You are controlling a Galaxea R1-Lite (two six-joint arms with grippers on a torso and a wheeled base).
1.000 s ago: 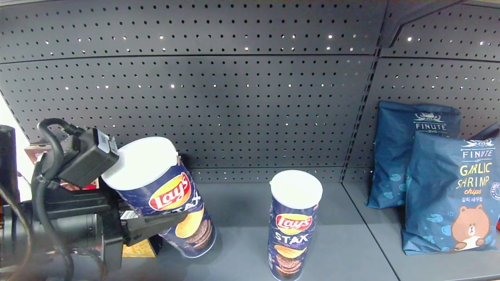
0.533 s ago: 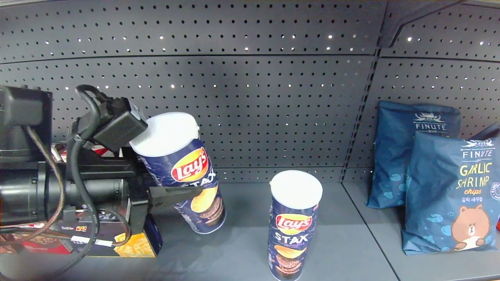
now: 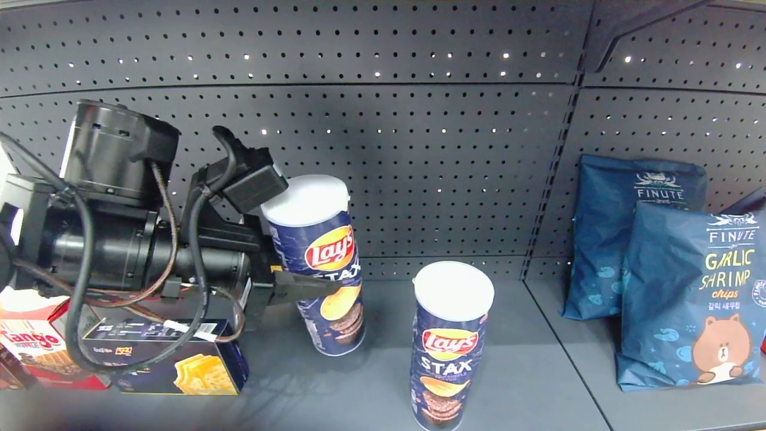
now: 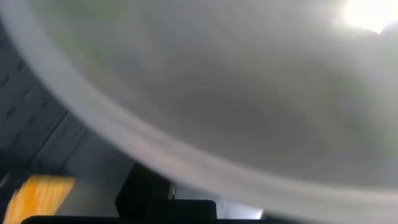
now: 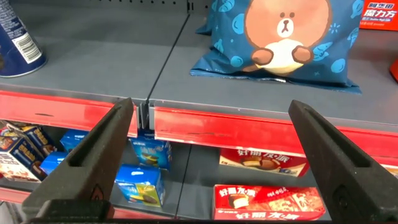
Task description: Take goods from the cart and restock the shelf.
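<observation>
My left gripper (image 3: 320, 278) is shut on a dark blue chip can (image 3: 317, 239) with a white lid, gripping it at mid-height. The can leans slightly, with its base low over the grey shelf (image 3: 526, 371), left of and behind a second identical can (image 3: 452, 347) that stands upright. Up close in the left wrist view, the held can's white lid (image 4: 236, 93) is a blur. My right gripper (image 5: 214, 165) is open and holds nothing, in front of the shelf's red front edge (image 5: 217, 127).
A blue-and-yellow cracker box (image 3: 185, 365) and a red-and-white box (image 3: 30, 344) lie on the shelf under my left arm. Blue snack bags (image 3: 688, 299) stand at the right, past a shelf divider. Boxed goods (image 5: 267, 202) fill the lower shelf.
My left arm has carried the can to the right and deeper onto the shelf. The can has gone from a strong tilt to nearly upright. The standing can has not moved.
</observation>
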